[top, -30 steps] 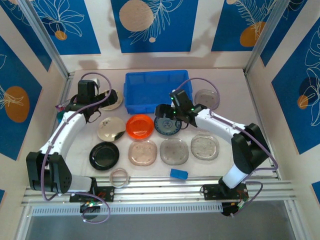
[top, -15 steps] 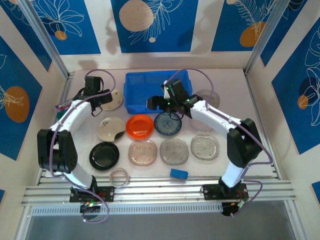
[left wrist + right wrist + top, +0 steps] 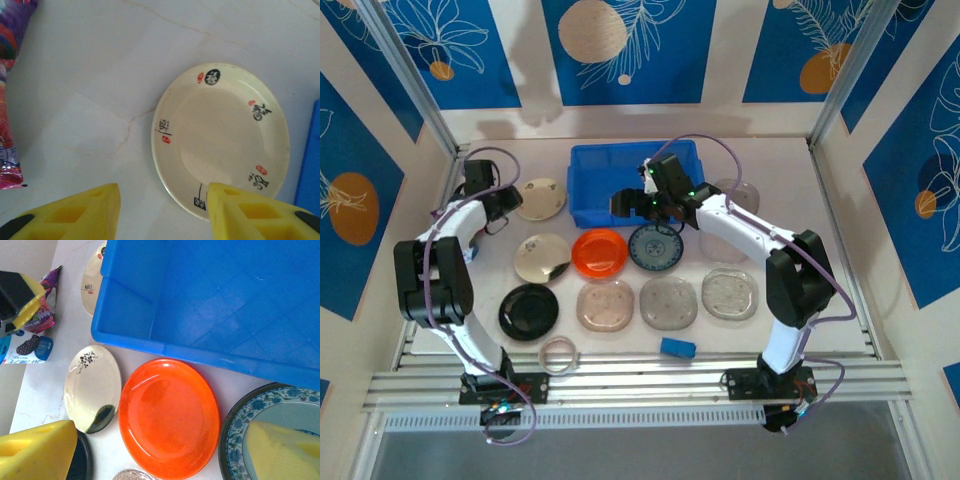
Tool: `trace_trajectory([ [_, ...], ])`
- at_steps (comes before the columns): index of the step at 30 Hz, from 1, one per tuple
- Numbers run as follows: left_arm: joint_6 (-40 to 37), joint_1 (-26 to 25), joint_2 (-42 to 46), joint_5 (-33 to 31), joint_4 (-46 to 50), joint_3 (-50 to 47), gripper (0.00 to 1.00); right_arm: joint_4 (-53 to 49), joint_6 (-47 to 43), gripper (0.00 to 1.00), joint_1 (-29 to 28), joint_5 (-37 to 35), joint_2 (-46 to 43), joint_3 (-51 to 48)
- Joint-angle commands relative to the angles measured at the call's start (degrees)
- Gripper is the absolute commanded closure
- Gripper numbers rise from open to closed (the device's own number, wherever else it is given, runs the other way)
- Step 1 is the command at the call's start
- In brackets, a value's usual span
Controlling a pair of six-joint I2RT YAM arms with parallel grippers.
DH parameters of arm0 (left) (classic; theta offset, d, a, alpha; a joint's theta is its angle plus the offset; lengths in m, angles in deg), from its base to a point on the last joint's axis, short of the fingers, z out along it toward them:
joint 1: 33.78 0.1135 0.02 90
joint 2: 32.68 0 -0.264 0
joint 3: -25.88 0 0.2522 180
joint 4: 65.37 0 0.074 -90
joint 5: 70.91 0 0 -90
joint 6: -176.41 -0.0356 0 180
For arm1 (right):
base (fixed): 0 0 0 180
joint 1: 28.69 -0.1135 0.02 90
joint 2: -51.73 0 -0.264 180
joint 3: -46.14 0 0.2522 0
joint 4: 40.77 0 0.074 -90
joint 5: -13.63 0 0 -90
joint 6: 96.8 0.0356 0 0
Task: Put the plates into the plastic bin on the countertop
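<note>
Since a second ago your left hand (image 3: pixel 161 200) has swung toward the left edge of the table (image 3: pixel 75 100) and narrowed to roughly half open. Your right hand (image 3: pixel 160 440) has moved from over the blue-white plate (image 3: pixel 655 247) to the near wall of the plastic bin (image 3: pixel 620 178), top centre of the overhead frame. The right hand is spread wide and empty. The left hand grips nothing yet. One finger overlaps the near rim of the beige plate (image 3: pixel 220 135), which lies flat just left of the bin; the other is over bare table. Work one finger under that rim before closing further, or the plate will likely skid.
</note>
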Motion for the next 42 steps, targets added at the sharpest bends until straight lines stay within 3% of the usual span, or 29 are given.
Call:
trace_trajectory([
  [1, 2.7, 0.86, -2.08, 3.58, -2.52, -0.77, 0.52, -1.5, -0.33, 0.12, 0.49, 1.93, 0.67, 1.82],
  [8, 7.11, 1.96, -6.08, 6.46, -7.88, -1.91, 0.59, -1.62, 0.8, 0.12, 1.5, 3.09, 1.04, 2.0],
  [42, 14.86, 1.86, -16.13, 9.31, -18.0, -1.56, 0.69, -3.21, 2.85, 0.12, 3.07, 4.83, 4.71, 3.77],
])
